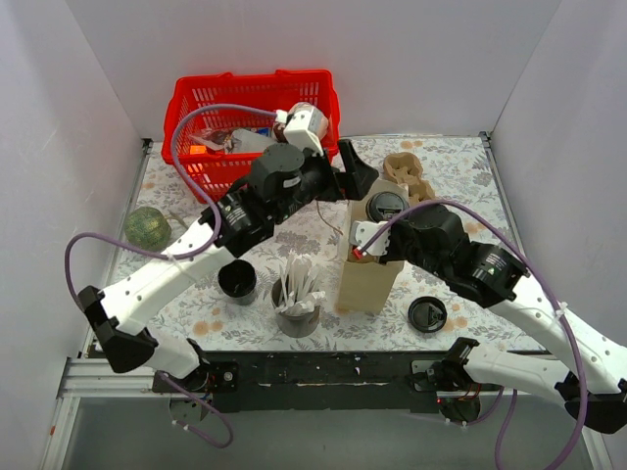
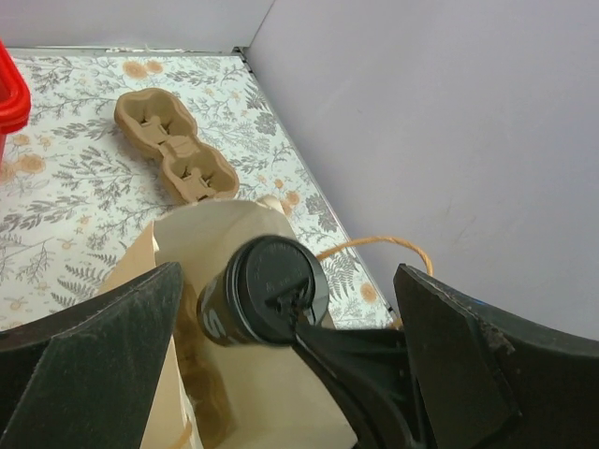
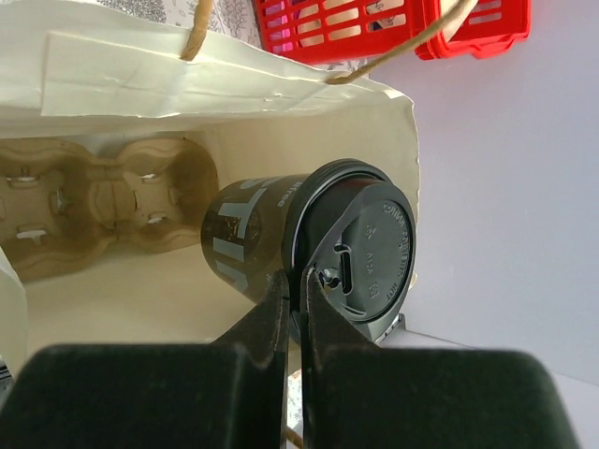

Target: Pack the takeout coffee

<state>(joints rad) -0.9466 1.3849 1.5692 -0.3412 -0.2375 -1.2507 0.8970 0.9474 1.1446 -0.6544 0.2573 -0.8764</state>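
The right jaws are closed to a thin slit. They pinch the rim of the round black plastic lid on the takeout coffee (image 3: 309,248), a small dark disposable cup with pale lettering on its wall. The cup hangs roughly upright at the open mouth of a tall brown paper bag (image 1: 370,284). Its base points into the bag and its lid faces outward. We cannot tell how far past the bag's rim the base reaches. The bag stands upright on the flower-patterned table (image 1: 460,171), between the two arms.

The left jaws are spread wide. In the left wrist view one finger sits on each side of the bag's mouth, with the cup showing between them. They grip nothing that we can see, and we cannot tell whether they touch the paper.

Inside the bag, a moulded brown cardboard cup carrier (image 3: 103,206) lies just beside the cup's base. The bag's pale upper edge and its twine handles (image 2: 374,245) run close by the cup. A second moulded cardboard carrier (image 2: 173,150) lies on the table beyond the bag.

Around the table:
- A red plastic lattice basket (image 1: 255,113) holding mixed items stands at the far left.
- A green ball (image 1: 147,227) sits near the left wall.
- A wide-mouthed black cup without a lid (image 1: 237,279) stands left of the bag.
- A grey cup full of white sticks (image 1: 297,299) stands between that black cup and the bag.
- A flat loose black lid (image 1: 427,314) lies on the table to the bag's right, under the right arm (image 1: 490,269).
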